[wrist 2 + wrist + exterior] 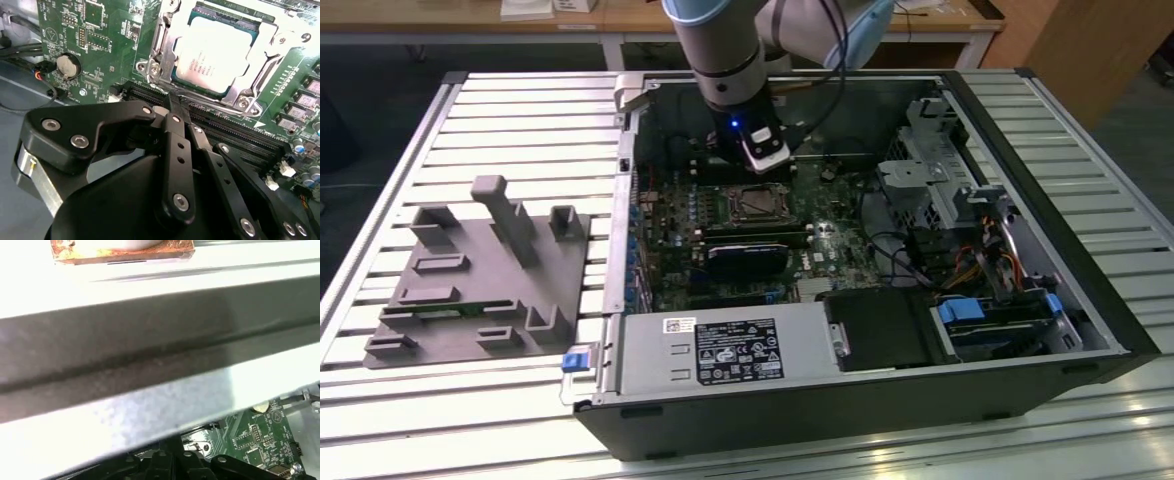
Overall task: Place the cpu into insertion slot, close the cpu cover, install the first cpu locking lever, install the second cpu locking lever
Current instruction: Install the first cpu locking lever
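Note:
The cpu point(212, 52) lies flat in the insertion slot point(754, 205), its pale metal face showing through the window of the cpu cover point(267, 42). The silvery cover lies down over the chip. My gripper point(172, 102) hangs just off the socket's edge, beside the long black memory slots point(235, 132). Its black fingers point(175, 130) are pressed together, and I see nothing between them. In the exterior view the gripper point(767, 165) sits inside the open computer case, just behind the socket. A thin metal lever point(210, 100) runs along the socket edge nearest the fingertips.
The case wall point(150, 340) passes close by the first wrist view. A grey fixture with posts point(480, 270) stands on the slatted table at the exterior view's left. Power supply point(720, 350), drive cage point(921, 170), cables point(974, 260) and a coin battery point(67, 65) surround the board.

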Controlling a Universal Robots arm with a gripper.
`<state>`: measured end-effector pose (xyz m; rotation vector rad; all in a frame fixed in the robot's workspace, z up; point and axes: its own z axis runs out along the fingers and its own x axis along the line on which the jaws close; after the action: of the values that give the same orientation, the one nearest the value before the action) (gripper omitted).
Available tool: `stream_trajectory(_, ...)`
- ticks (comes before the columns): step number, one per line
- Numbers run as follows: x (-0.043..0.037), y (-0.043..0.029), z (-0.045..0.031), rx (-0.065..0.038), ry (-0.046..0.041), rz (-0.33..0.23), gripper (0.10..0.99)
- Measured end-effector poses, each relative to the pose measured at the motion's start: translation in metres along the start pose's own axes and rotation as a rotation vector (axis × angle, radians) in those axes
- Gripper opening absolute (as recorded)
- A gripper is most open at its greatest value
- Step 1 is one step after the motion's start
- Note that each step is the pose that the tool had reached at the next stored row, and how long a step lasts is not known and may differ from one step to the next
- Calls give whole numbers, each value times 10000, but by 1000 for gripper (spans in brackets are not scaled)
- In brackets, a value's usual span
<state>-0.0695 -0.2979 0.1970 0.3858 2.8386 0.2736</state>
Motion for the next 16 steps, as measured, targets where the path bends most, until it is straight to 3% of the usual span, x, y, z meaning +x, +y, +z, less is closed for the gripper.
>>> stream_trajectory(12, -59, 56, -242, 0, 1, 0, 106)
stream_trajectory(16, -60, 57, -245, -2, -1, 0, 106)
